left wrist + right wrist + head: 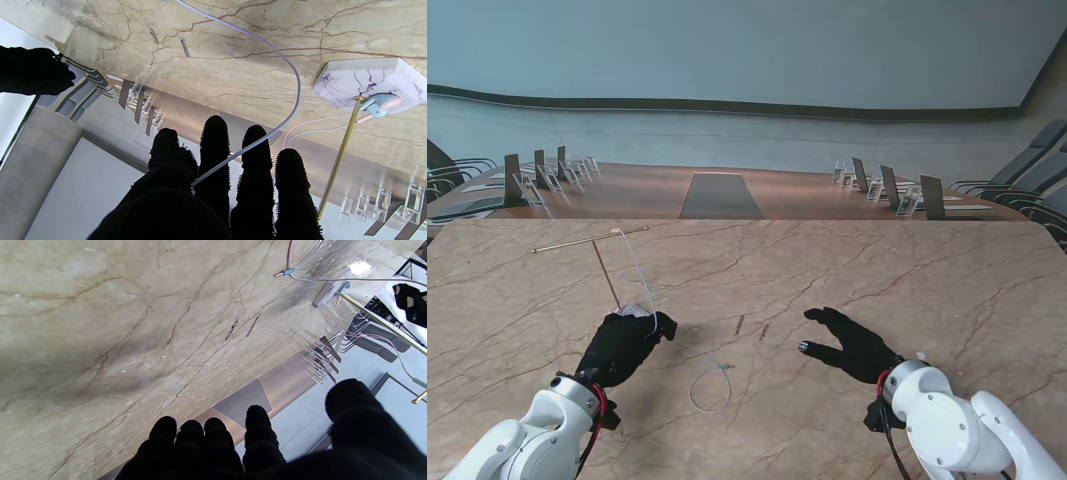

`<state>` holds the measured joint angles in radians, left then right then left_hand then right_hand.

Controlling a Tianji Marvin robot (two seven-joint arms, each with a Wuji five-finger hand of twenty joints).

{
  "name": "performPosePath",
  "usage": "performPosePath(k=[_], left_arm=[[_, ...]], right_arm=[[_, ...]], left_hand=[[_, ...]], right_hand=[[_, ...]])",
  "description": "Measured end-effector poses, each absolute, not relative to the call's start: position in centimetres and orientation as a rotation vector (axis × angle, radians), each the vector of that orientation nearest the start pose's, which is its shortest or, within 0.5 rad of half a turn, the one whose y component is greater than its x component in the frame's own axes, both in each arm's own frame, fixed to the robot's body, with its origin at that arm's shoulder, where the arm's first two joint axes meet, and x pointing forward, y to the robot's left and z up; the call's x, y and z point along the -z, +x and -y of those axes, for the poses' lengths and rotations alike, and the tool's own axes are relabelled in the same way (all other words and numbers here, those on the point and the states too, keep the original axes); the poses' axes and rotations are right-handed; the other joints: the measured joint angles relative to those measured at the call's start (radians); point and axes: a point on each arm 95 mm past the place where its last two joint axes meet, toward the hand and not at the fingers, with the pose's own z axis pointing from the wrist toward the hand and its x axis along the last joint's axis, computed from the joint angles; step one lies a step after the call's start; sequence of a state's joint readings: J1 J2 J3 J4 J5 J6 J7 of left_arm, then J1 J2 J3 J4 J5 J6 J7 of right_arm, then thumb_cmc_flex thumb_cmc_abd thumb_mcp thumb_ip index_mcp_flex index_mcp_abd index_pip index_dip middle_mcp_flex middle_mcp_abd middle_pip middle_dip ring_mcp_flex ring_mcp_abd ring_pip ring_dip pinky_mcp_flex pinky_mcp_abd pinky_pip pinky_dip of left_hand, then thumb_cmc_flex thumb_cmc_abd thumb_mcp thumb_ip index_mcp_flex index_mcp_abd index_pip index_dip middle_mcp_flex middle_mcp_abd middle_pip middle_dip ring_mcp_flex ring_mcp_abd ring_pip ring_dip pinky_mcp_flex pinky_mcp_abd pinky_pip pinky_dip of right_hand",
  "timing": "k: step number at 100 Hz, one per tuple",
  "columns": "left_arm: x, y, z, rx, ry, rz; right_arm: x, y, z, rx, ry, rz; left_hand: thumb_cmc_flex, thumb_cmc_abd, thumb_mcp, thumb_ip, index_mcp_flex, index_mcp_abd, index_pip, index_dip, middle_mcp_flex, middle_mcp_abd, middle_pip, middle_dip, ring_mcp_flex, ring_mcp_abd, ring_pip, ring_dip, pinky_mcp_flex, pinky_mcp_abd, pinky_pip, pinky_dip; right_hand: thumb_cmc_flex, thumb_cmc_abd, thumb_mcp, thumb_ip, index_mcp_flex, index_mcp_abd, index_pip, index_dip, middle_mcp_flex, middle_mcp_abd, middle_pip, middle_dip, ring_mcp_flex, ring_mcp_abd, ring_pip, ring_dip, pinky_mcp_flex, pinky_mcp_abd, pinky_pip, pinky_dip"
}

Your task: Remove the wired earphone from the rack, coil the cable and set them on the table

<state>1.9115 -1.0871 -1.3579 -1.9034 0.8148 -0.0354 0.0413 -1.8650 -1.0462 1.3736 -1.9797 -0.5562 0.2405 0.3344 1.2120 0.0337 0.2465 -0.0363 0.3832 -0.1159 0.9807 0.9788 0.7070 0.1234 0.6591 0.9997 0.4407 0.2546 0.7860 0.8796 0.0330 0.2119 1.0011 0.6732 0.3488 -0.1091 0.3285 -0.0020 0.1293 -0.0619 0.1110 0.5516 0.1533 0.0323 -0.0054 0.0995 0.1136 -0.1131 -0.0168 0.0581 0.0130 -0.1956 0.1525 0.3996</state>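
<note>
Earphone cable [293, 71]: thin, pale white-lilac, running from the left robot hand across the counter in a loose loop nearer to me, ending in a small plug [283, 272].
Earbud [380, 104]: pale blue with a pinkish stem, lying against the foot of the rack post on the base block; finer pink leads trail away from it.
Rack [592, 240]: slim brass post with a crossbar, standing on a white marbled base block [367, 81] left of centre on the counter.
Left robot hand [622, 343]: black-gloved, beside the rack base, cable pinched between thumb and fingers [215, 150]; probably gripped there to draw slack for coiling.
Right robot hand [852, 343]: black-gloved, fingers spread, grasping nothing, well apart from the cable; seemingly waiting to receive the loop.
Counter [947, 280]: beige veined marble.
Task status: judged early; one earbud sits at the rack base, thin leads appear draped from the crossbar, coil not yet formed.
</note>
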Motion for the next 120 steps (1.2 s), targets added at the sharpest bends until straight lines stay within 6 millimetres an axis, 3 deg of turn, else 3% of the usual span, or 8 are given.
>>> performPosePath(k=[12, 27, 36, 56, 68, 100, 120], left_arm=[[30.7, 30.8, -0.2, 1.666, -1.41, -1.392], [30.6, 30.1, -0.1, 1.672, -1.386, -1.43], [30.6, 29.7, 0.1, 1.676, -1.38, -1.446], [30.9, 29.2, 0.2, 1.672, -1.378, -1.454], [31.2, 28.7, 0.2, 1.677, -1.368, -1.454], [32.2, 27.1, 0.1, 1.659, -1.38, -1.473], [32.7, 26.6, 0.5, 1.689, -1.373, -1.482]], right_arm=[[30.5, 32.7, -0.1, 1.799, -2.324, 1.79], [30.4, 33.3, -0.8, 1.779, -2.305, 1.795], [30.5, 33.5, -1.0, 1.784, -2.288, 1.8], [30.5, 34.2, -1.7, 1.783, -2.245, 1.816], [30.4, 34.7, -2.4, 1.796, -2.206, 1.826], [30.0, 36.6, -5.1, 1.85, -2.067, 1.84], [29.2, 37.5, -6.9, 1.86, -1.971, 1.861]], left_hand=[[0.0, 0.0, 0.001, 0.007, -0.001, 0.008, 0.001, 0.008, 0.0, 0.02, 0.012, 0.007, -0.011, 0.02, 0.104, 0.099, 0.024, -0.006, 0.229, 0.194], [0.0, 0.0, 0.002, 0.008, -0.001, 0.008, 0.001, 0.019, 0.0, 0.021, 0.036, 0.007, -0.011, 0.029, 0.18, 0.171, 0.092, -0.028, 0.328, 0.364], [0.0, 0.0, 0.002, 0.008, -0.001, 0.008, 0.001, 0.019, 0.0, 0.022, 0.036, 0.007, -0.011, 0.029, 0.181, 0.182, 0.114, -0.036, 0.35, 0.421], [0.0, 0.0, 0.002, 0.008, -0.001, 0.008, 0.001, 0.019, 0.0, 0.023, 0.036, 0.007, -0.011, 0.029, 0.182, 0.183, 0.114, -0.038, 0.351, 0.451], [0.0, 0.0, 0.002, 0.008, -0.001, 0.008, 0.001, 0.019, 0.0, 0.024, 0.036, 0.003, -0.011, 0.029, 0.182, 0.183, 0.114, -0.038, 0.351, 0.452], [0.01, 0.0, 0.001, 0.008, -0.001, 0.016, 0.008, 0.019, 0.0, 0.031, 0.045, -0.001, -0.011, 0.029, 0.182, 0.183, 0.114, -0.038, 0.351, 0.452], [0.01, 0.0, 0.001, 0.008, -0.001, 0.016, 0.01, 0.019, -0.002, 0.031, 0.046, 0.002, -0.011, 0.029, 0.158, 0.181, 0.102, -0.038, 0.326, 0.435]], right_hand=[[0.006, 0.0, 0.0, 0.0, 0.0, 0.0, 0.009, -0.001, 0.0, 0.001, 0.0, 0.0, 0.0, 0.003, 0.0, 0.012, -0.002, 0.004, 0.005, 0.01], [0.006, 0.0, 0.0, 0.0, 0.0, 0.0, 0.029, -0.007, 0.0, 0.003, 0.003, 0.0, 0.0, 0.004, 0.0, 0.026, -0.011, 0.005, 0.019, 0.026], [0.007, 0.0, 0.0, 0.0, -0.001, 0.0, 0.048, -0.012, 0.0, 0.01, 0.016, 0.002, 0.0, 0.011, 0.0, 0.042, -0.012, 0.006, 0.037, 0.044], [0.007, 0.0, 0.0, 0.0, -0.002, 0.0, 0.083, -0.033, 0.0, 0.018, 0.052, 0.002, 0.0, 0.024, 0.001, 0.079, -0.024, 0.01, 0.064, 0.07], [0.007, 0.0, 0.0, 0.0, -0.003, 0.0, 0.132, -0.068, 0.005, 0.052, 0.118, 0.011, -0.001, 0.069, 0.035, 0.178, -0.039, 0.058, 0.126, 0.13], [0.018, -0.001, 0.003, 0.0, -0.022, 0.027, 0.413, -0.14, 0.009, 0.148, 0.429, 0.128, 0.005, 0.227, 0.412, 0.323, 0.02, 0.205, 0.33, 0.164], [0.019, -0.003, 0.012, 0.0, -0.022, 0.027, 0.446, -0.147, 0.009, 0.159, 0.493, 0.148, 0.015, 0.241, 0.512, 0.372, 0.027, 0.226, 0.407, 0.178]])
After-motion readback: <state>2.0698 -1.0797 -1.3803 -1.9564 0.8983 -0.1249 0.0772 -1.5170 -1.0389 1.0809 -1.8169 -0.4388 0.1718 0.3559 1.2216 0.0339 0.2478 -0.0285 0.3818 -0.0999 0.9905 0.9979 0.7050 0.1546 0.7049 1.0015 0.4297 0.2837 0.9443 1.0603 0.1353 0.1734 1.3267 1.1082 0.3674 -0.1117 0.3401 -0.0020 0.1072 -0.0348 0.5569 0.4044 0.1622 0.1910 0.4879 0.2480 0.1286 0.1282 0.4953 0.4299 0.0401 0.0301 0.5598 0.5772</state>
